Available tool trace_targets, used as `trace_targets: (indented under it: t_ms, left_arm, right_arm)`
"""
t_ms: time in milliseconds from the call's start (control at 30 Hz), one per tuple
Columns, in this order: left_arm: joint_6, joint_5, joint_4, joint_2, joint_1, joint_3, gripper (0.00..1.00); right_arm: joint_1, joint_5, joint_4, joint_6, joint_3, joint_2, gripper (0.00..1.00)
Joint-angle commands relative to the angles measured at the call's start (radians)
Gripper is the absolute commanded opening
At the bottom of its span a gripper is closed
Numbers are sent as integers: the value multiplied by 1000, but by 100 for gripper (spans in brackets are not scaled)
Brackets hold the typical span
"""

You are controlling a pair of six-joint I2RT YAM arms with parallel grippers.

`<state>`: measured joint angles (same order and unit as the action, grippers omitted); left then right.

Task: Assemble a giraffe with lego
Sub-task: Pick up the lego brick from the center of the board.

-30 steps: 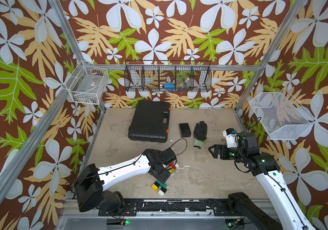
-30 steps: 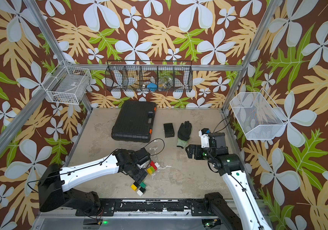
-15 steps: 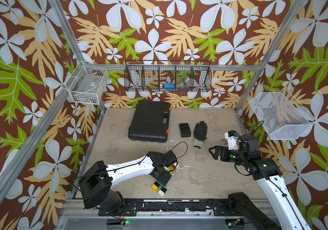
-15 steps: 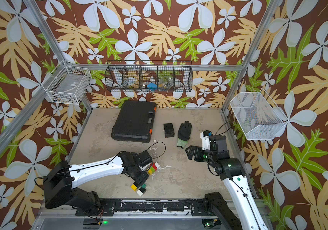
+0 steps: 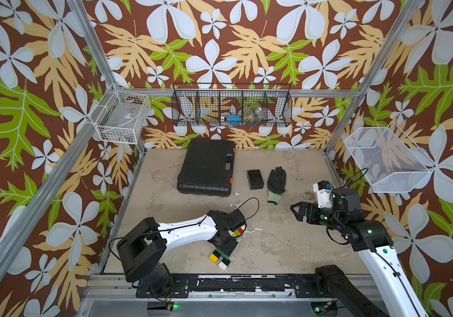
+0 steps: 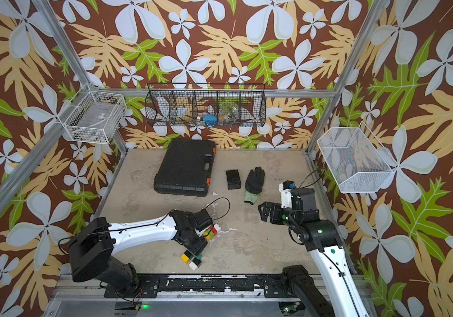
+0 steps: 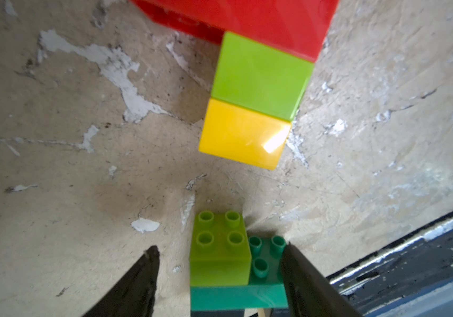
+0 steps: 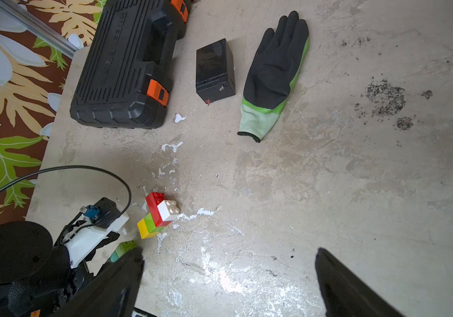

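left wrist view: my left gripper (image 7: 219,245), jaws apart, straddles a lime brick (image 7: 219,263) seated on the dark green body brick (image 7: 266,255); one finger sits at the body's end, the other stands clear. just beyond, separate, flat on the table (image 7: 55,137): yellow brick (image 7: 243,134), second lime brick (image 7: 261,76), red brick (image 7: 247,19), joined. my right gripper (image 8: 228,252): spread wide, empty. farther back: glove (image 8: 274,68), small black box (image 8: 214,68), tool case (image 8: 121,68).
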<state>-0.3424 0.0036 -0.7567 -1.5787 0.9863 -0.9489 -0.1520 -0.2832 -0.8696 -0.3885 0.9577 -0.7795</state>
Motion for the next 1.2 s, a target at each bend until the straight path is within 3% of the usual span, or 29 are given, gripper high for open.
trace_targets:
  t_ms: [0, 467, 967, 1167]
  left_arm:
    - [-22, -10, 4, -10, -4, 1, 70]
    - [-23, -13, -13, -38, -12, 3, 50]
    - [-22, -33, -48, -47, -16, -1, 51]
    - [-24, -30, -50, -52, -18, -2, 44]
  right_arm:
    - [-1, 6, -5, 1, 1, 1, 100]
    - [0, 8, 26, 13, -3, -16, 100]
    - [-1, 2, 72, 8, -43, -22, 100]
    - [-1, -1, 89, 8, -50, -30, 100]
